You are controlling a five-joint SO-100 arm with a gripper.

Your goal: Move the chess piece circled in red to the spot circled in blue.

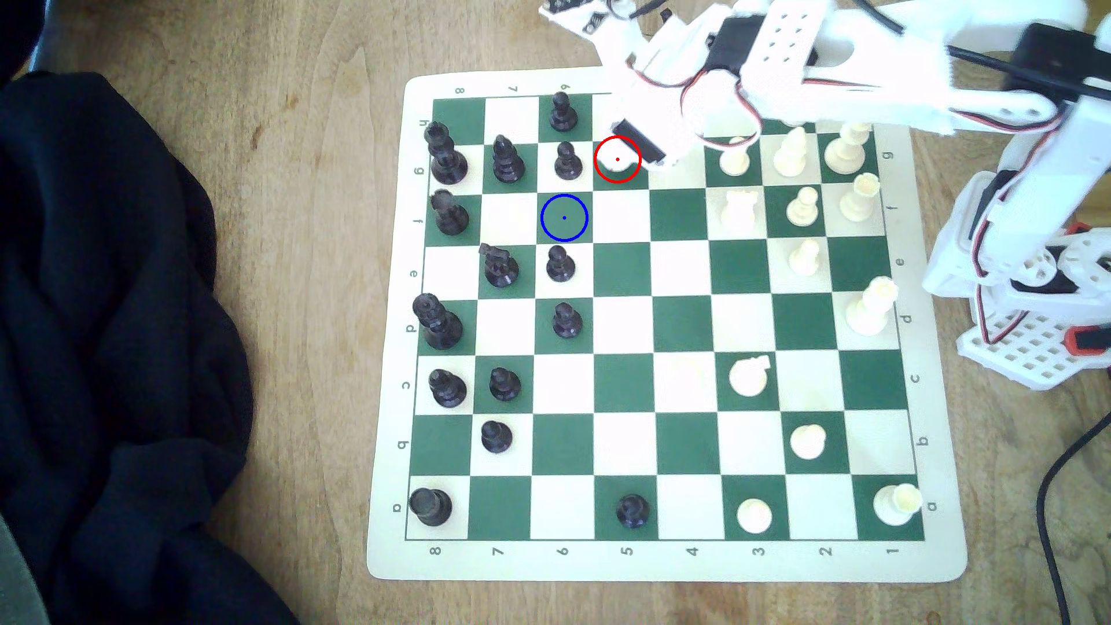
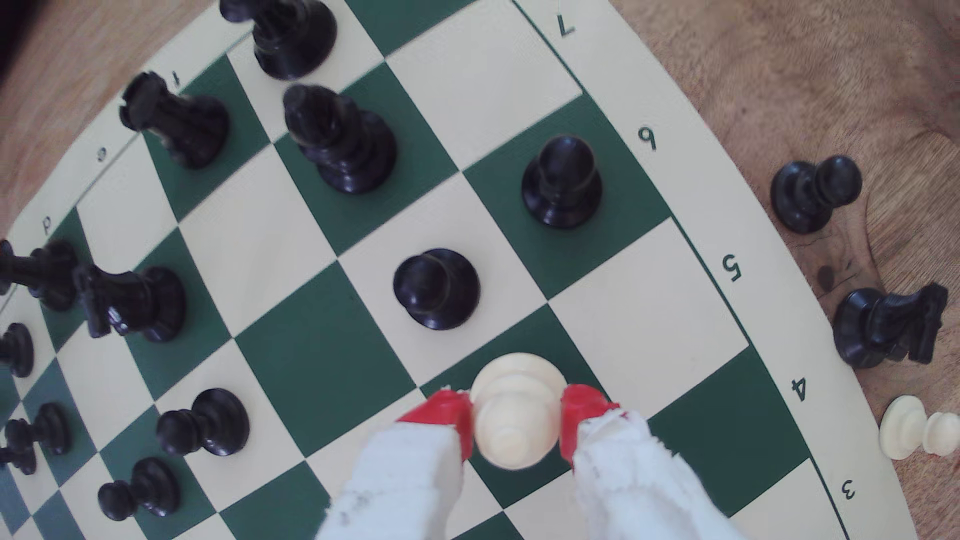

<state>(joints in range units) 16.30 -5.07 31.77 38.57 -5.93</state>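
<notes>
The robot's gripper [image 2: 517,415] sits clamped on the cream-white pawn [image 2: 514,410], its red fingertips [image 2: 447,415] pinching the piece from both sides on its red-ringed green square [image 1: 628,177]. The blue-ringed green square [image 1: 564,217] lies diagonally adjacent; a clean move likely means lifting straight up first, clearing the black pawn [image 1: 567,161] just beside it, then lowering gently

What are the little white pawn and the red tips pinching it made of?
The white pawn looks like smooth cream plastic with a soft sheen. The gripper fingertips look like matte red plastic or rubber; I can't tell which.
</notes>
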